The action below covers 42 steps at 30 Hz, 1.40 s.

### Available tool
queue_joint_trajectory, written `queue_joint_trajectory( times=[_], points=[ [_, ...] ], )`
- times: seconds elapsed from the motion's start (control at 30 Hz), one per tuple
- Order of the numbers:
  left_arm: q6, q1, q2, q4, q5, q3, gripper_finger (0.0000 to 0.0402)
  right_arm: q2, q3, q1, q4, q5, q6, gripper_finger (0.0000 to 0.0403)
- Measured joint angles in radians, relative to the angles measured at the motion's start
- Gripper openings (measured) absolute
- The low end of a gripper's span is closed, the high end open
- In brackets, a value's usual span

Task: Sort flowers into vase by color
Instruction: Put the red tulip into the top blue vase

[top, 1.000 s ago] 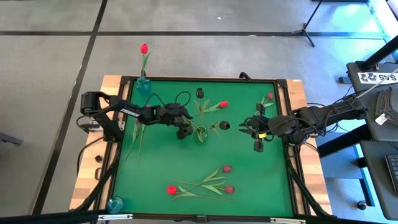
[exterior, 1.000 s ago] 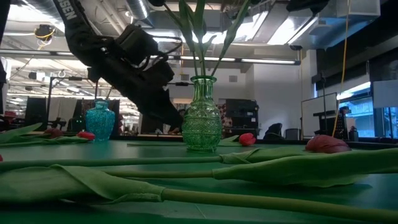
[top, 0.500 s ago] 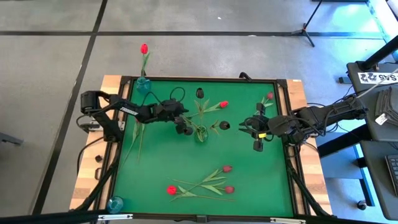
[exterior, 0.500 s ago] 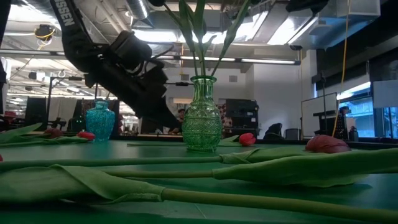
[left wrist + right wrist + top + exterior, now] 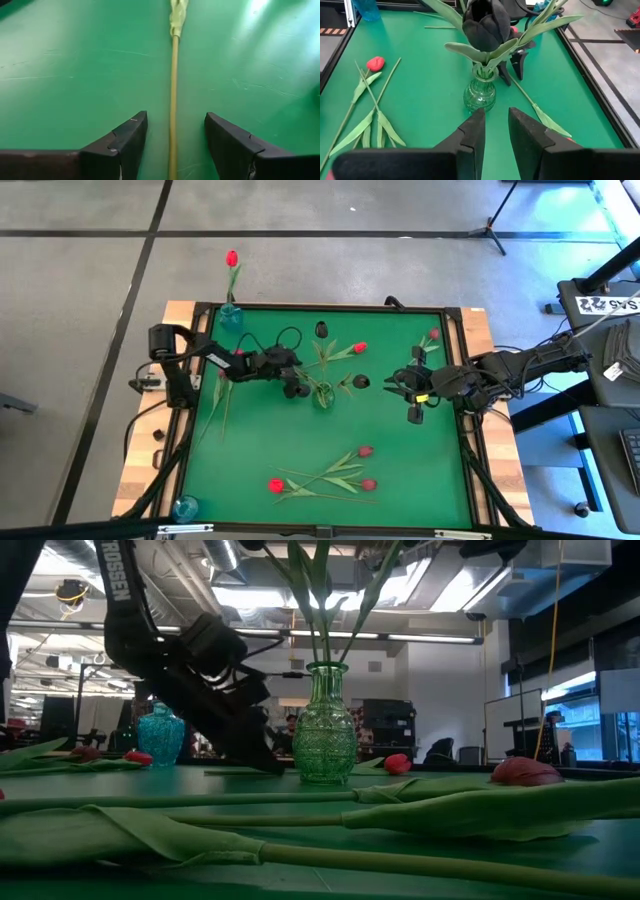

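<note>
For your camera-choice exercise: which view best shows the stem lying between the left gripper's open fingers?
The left wrist view: the stem runs straight between the fingers. The high view shows only the left gripper beside the green vase; the low view hides it.

I'm counting three vases here: two blue vases (image 5: 230, 317) (image 5: 185, 506) and one green vase (image 5: 322, 396). For tulips I'm getting eleven. One red tulip (image 5: 232, 258) is standing in a blue vase. Four heads are spreading out around the green vase, three dark heads (image 5: 321, 330) (image 5: 361, 381) and one red head (image 5: 360, 348). Three loose tulips (image 5: 366, 451) (image 5: 276, 486) (image 5: 368, 484) are lying in a bunch, and a single tulip (image 5: 434, 334) is lying by the right edge. Two long stems are lying on the left, their heads partly hiding. Two arms (image 5: 200, 356) (image 5: 505, 368) are showing too.
</note>
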Motion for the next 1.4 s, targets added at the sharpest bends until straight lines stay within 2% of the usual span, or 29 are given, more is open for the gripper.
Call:
queue_joint_trajectory(
  times=[0.13, 0.4, 0.57, 0.73, 0.9, 1.13, 1.27, 1.4],
  points=[
    [-0.053, -0.003, -0.005, -0.049, -0.076, 0.004, 0.0170, 0.000, 0.000, 0.000, -0.001, -0.017, 0.032, 0.0085],
    [-0.281, -0.018, -0.013, -0.167, -0.277, 0.005, 0.0063, 0.002, 0.000, 0.000, -0.004, -0.052, 0.053, 0.0085],
    [-0.384, -0.063, -0.048, -0.262, -0.360, 0.005, 0.0009, 0.002, 0.000, 0.000, -0.001, -0.051, 0.111, 0.0085],
    [-0.477, -0.114, -0.172, -0.501, -0.425, -0.004, 0.0009, 0.002, 0.000, 0.000, 0.002, -0.051, 0.193, 0.0085],
    [-0.585, -0.151, -0.303, -0.774, -0.416, -0.007, 0.0010, 0.003, 0.000, 0.000, 0.001, -0.050, 0.238, 0.0085],
    [-0.736, -0.233, -0.400, -1.093, -0.414, -0.006, 0.0011, 0.033, 0.001, 0.000, -0.001, -0.021, 0.227, 0.0085],
    [-0.819, -0.253, -0.431, -1.125, -0.422, -0.005, 0.0030, 0.064, 0.001, 0.000, 0.008, -0.007, 0.175, 0.0085],
    [-0.823, -0.242, -0.438, -1.103, -0.384, -0.004, 0.0070, 0.090, 0.001, 0.000, 0.011, -0.012, 0.138, 0.0085]
  ],
)
